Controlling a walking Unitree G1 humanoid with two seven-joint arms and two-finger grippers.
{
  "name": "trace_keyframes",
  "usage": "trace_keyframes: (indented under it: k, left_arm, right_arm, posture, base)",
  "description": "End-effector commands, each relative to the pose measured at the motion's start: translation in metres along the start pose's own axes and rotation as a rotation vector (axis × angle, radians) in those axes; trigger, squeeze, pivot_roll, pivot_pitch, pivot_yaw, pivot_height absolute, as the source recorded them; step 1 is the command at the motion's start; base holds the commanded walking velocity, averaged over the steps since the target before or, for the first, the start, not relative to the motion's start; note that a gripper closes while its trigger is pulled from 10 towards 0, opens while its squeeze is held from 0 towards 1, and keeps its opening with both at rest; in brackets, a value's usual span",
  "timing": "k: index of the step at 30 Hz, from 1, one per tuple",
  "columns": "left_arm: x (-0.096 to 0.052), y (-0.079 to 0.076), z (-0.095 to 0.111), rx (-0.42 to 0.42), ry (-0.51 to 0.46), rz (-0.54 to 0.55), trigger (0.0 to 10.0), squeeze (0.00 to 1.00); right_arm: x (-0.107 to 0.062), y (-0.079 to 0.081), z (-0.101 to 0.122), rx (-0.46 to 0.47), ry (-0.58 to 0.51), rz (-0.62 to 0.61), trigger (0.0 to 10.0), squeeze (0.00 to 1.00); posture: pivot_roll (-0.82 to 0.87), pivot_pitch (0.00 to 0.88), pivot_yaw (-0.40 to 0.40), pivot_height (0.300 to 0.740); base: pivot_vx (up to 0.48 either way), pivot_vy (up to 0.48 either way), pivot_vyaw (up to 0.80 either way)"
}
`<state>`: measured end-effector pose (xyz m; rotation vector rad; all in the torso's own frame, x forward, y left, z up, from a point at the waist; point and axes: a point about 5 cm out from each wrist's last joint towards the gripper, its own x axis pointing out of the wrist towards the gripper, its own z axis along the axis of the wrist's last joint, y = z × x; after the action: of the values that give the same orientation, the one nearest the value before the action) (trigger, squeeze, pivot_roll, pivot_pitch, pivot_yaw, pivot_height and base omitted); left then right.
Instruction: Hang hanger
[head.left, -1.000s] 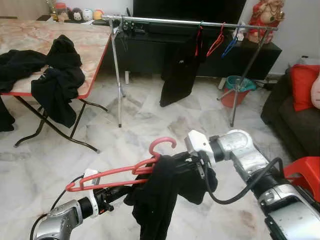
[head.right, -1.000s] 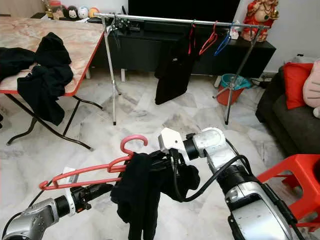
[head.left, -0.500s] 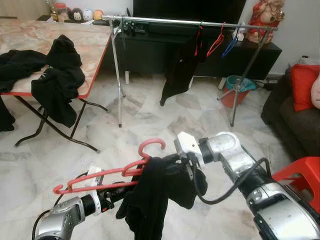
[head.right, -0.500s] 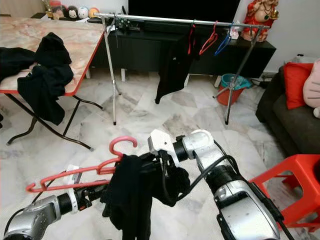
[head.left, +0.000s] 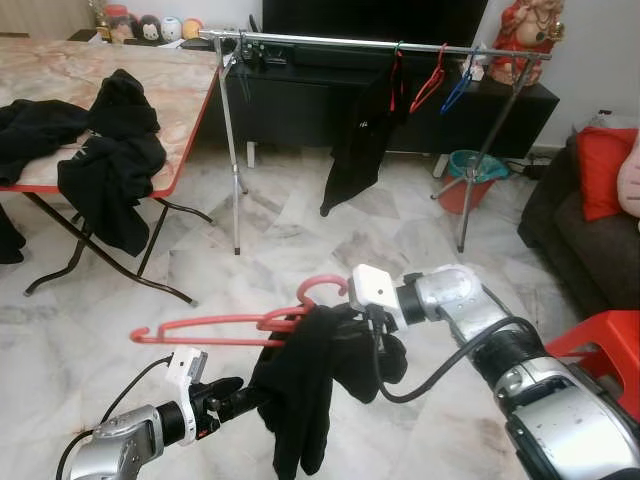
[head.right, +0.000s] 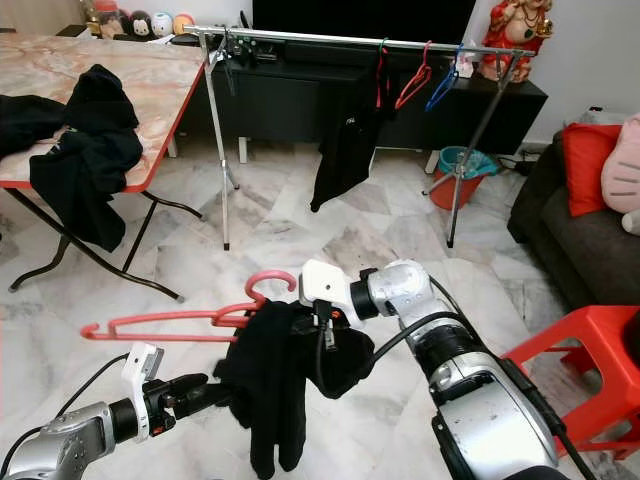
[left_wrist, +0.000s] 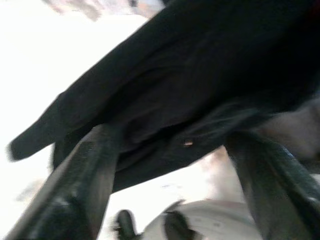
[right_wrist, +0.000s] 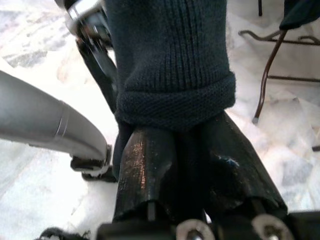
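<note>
A red hanger (head.left: 210, 323) lies almost level in mid-air, its hook (head.left: 322, 288) pointing up. A black garment (head.left: 300, 400) is draped over its right end and hangs down. My right gripper (head.left: 345, 330) is shut on that garment at the hanger; in the right wrist view its fingers (right_wrist: 145, 165) pinch dark knit cloth. My left gripper (head.left: 245, 398) sits lower, under the hanger and against the garment's left side. Its fingers (left_wrist: 95, 165) stand open, with the cloth just beyond them. The hanger's left end is free.
A metal clothes rail (head.left: 330, 42) stands ahead with a black garment (head.left: 355, 150), a red hanger (head.left: 430, 85) and a blue hanger (head.left: 460, 90). A folding table (head.left: 170, 90) with black clothes (head.left: 110, 160) is at the left. A red stool (head.left: 600, 350) and a sofa (head.left: 580, 230) are at the right.
The left gripper has come off the hanger's left end and is now below it. The hanger has levelled out, carried by the right gripper alone.
</note>
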<state>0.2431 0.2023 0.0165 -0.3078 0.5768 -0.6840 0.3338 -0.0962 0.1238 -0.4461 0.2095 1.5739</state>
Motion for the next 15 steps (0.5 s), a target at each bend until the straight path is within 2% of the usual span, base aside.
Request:
trace_keyframes:
  k: [1,2,3,4,7,8,9,10,13,15]
  left_arm:
    - [0.001,0.007,-0.005,0.022,0.042,0.083,10.0,1.00]
    - [0.001,0.011,-0.008,0.022,0.057,0.127,10.0,0.00]
    - [-0.003,0.022,-0.019,0.011,0.117,0.255,10.0,0.00]
    - [-0.003,0.022,-0.019,0.011,0.117,0.255,10.0,0.00]
    - [-0.006,0.030,-0.029,0.012,0.176,0.359,10.0,0.00]
    - [-0.007,0.032,-0.032,0.000,0.182,0.404,10.0,0.00]
    - [-0.011,0.039,-0.035,-0.033,0.171,0.509,10.0,0.00]
    - [-0.011,0.039,-0.035,-0.033,0.171,0.509,10.0,0.00]
    - [-0.013,0.045,-0.039,-0.062,0.158,0.614,10.0,0.00]
    - [-0.012,0.045,-0.046,-0.074,0.177,0.633,10.0,0.00]
  right_arm:
    - [-0.007,-0.009,0.013,-0.033,-0.048,-0.037,0.0,0.00]
    - [-0.007,-0.009,0.013,-0.035,-0.042,-0.040,0.0,0.00]
    - [-0.010,-0.010,0.009,-0.039,-0.010,-0.056,0.0,0.00]
    - [-0.010,-0.010,0.009,-0.039,-0.010,-0.056,0.0,0.00]
    - [-0.015,-0.010,0.004,-0.034,0.019,-0.079,0.0,0.00]
    - [-0.017,-0.010,0.002,-0.031,0.031,-0.097,0.0,0.00]
    - [-0.020,-0.011,-0.001,-0.018,0.032,-0.126,0.0,0.00]
    - [-0.020,-0.011,-0.001,-0.018,0.032,-0.126,0.0,0.00]
    - [-0.022,-0.009,-0.005,0.003,0.024,-0.147,0.0,0.00]
    - [-0.020,-0.006,-0.009,0.024,0.004,-0.151,0.0,0.00]
  posture:
    - [0.19,0.000,-0.118,0.732]
    - [0.18,0.000,-0.117,0.732]
    - [0.18,0.000,-0.117,0.732]
    - [0.18,0.000,-0.117,0.732]
    - [0.18,0.000,-0.115,0.732]
    - [0.18,0.000,-0.115,0.732]
    - [0.17,0.000,-0.112,0.732]
    - [0.17,0.000,-0.112,0.732]
    - [0.17,0.000,-0.107,0.732]
    - [0.17,0.000,-0.103,0.732]
  base:
    - [0.000,0.000,0.00]
    - [0.000,0.000,0.00]
    - [0.000,0.000,0.00]
    - [0.000,0.000,0.00]
    - [0.000,0.000,0.00]
    - [0.000,0.000,0.00]
    - [0.000,0.000,0.00]
    - [0.000,0.000,0.00]
    - [0.000,0.000,0.00]
    - [0.000,0.000,0.00]
